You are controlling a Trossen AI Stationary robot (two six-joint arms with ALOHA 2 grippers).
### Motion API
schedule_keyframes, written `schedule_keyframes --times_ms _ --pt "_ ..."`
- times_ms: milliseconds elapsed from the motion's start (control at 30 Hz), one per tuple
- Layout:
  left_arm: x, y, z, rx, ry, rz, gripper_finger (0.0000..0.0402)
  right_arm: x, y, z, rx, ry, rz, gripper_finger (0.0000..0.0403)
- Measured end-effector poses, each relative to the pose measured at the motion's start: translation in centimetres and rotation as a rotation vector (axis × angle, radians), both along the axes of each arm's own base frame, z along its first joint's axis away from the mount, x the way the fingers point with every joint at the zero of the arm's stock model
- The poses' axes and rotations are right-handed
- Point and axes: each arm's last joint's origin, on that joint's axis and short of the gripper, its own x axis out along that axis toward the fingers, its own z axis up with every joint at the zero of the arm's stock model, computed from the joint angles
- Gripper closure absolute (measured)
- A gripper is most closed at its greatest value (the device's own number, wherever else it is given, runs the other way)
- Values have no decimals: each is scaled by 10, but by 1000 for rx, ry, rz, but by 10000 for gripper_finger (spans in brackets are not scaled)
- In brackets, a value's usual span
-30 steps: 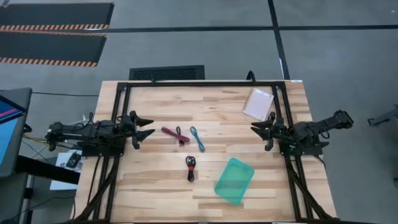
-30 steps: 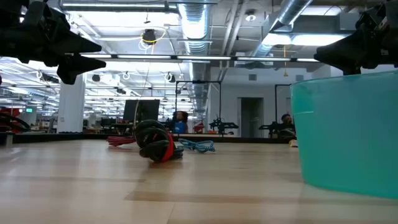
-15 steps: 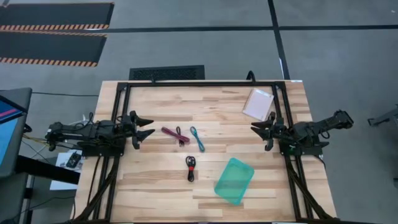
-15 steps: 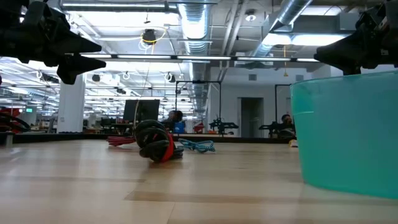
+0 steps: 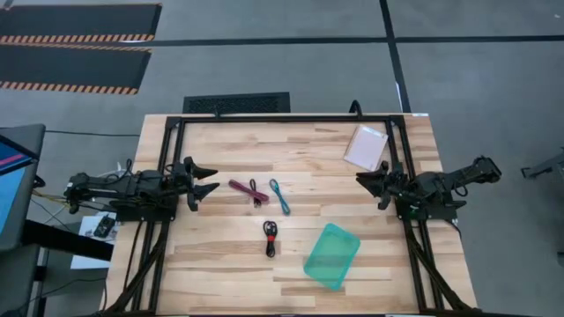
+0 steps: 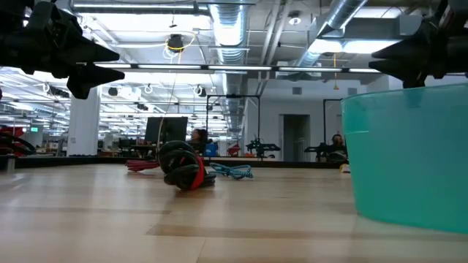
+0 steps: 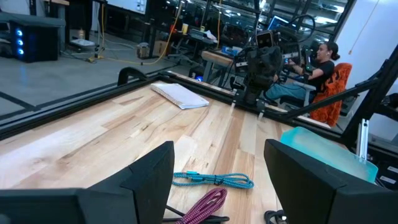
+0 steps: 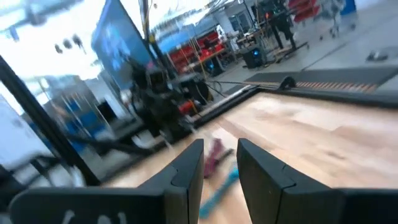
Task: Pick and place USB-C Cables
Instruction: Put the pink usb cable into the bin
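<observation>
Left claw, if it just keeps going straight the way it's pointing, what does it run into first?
Probably the maroon-pink cable, the nearest thing ahead of the open left claw. The claw hangs above the table though, so level travel might pass over it toward the right claw.

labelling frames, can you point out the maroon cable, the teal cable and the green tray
maroon cable (image 5: 248,190): high view, middle of the bundle
teal cable (image 5: 279,196): high view, midway along its length
green tray (image 5: 319,268): high view, on its left rim
</observation>
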Motion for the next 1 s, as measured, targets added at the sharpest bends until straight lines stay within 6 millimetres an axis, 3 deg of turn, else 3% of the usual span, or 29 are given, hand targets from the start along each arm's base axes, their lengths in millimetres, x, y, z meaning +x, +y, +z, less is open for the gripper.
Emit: schedule_keyframes --times_ms 367,500,600,733,867,1000 --pt "1 -1 2 -89 -52 -16 164 1 -3 -3 86 3 -18 281" --pt "0 1 5 -88 -81 55 164 1 -3 -1 231 -67 -4 281" --pt "-1 3 5 -87 -87 127 164 -3 -2 18 332 -274 101 281" --pt "-1 5 5 -100 -92 182 164 -13 2 46 230 -535 267 281" --pt "-2 5 5 -164 -117 191 164 -13 6 61 71 -532 280 281" --pt "-2 5 6 -173 -126 189 164 -13 7 90 -54 -532 222 281"
